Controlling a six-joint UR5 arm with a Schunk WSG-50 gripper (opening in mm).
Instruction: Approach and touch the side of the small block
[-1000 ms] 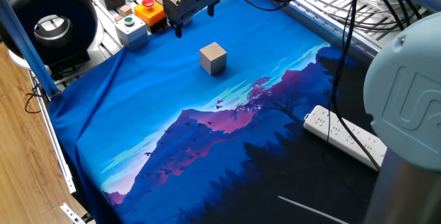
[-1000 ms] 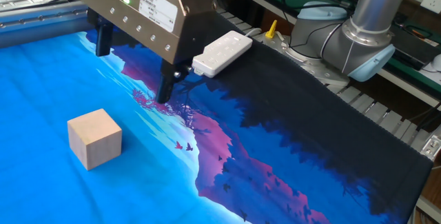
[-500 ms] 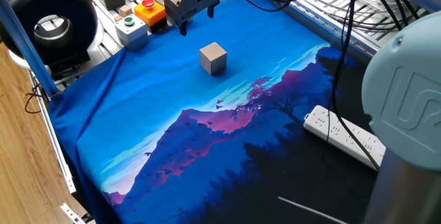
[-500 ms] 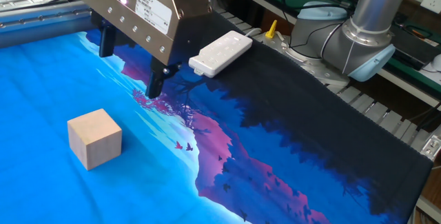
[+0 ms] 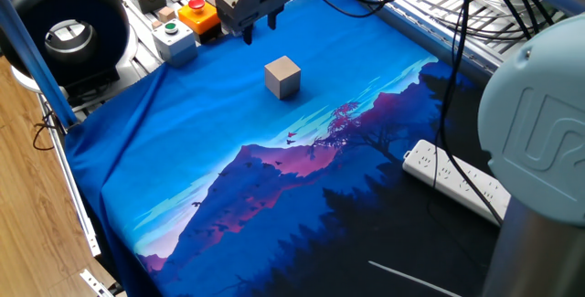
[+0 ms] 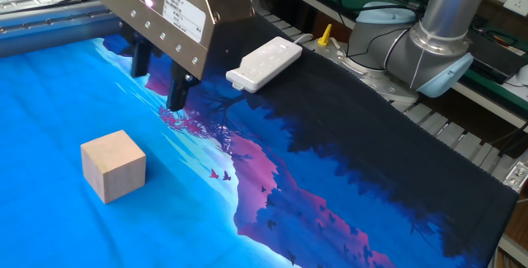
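The small block (image 5: pixel 282 78) (image 6: pixel 114 166) sits upright on the bright blue part of the printed cloth (image 5: pixel 228 151) (image 6: pixel 346 169) that covers the surface. Nothing touches any of its sides.

The hand (image 5: pixel 258 29) (image 6: pixel 158 77) hangs above the cloth beyond the block, toward the button boxes at the edge of the surface, and well apart from the block. Its two dark fingers (image 6: pixel 178 92) point down. They stand only a little way apart, with a narrow strip of cloth showing between them, and that gap holds nothing. The fingertips touch neither the block nor, as far as either view shows, the cloth.

Past the hand from the block, off the cloth, stand an orange box with a red button (image 5: pixel 196 14) and a white box with a green button (image 5: pixel 174 39). A white power strip (image 5: pixel 457 183) (image 6: pixel 265 63) lies on the dark part of the cloth, far from the block on the side toward the arm's base (image 5: pixel 539 142) (image 6: pixel 437 33).
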